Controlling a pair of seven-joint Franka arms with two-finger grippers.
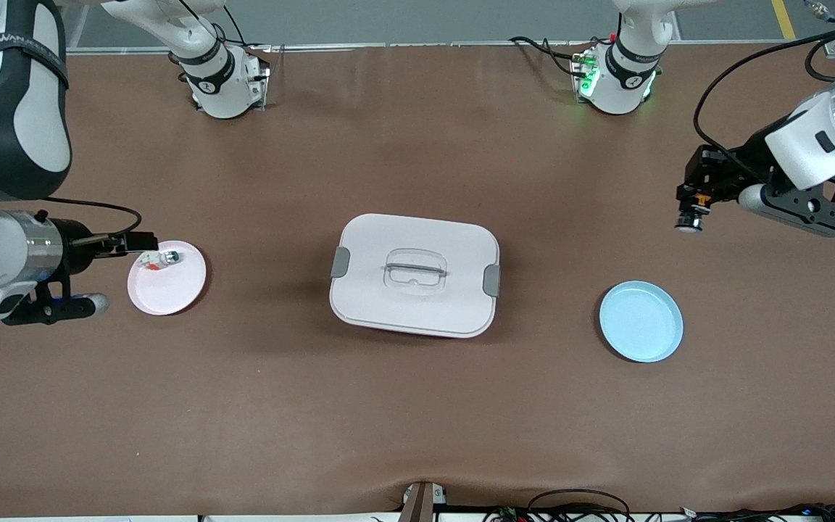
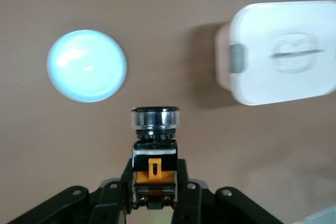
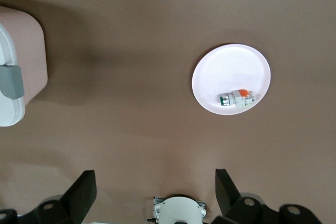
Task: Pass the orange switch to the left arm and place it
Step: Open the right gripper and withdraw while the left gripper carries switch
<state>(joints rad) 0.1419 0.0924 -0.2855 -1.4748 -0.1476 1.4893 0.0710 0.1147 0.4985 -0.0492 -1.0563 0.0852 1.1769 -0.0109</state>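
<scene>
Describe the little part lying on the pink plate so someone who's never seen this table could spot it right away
Start at the large white rounded plastic box mid-table, then look toward the right arm's end to the small round pink plate. On its rim farther from the front camera lies a tiny white-and-green part with a red-orange tip. It is the only object on either plate; the light-blue plate holds nothing.

Item count for the scene:

- Robot arms: two.
- Grippers: two, the left gripper [image 1: 691,210] and the right gripper [image 1: 143,242].
- Boxes: one white box [image 1: 414,274] with two grey side latches.
- Plates: two, one pink plate [image 1: 167,284] and one light-blue plate [image 1: 641,321].
- Switch parts: two, one orange switch [image 2: 154,150] and one white-and-green part [image 3: 237,98].
</scene>
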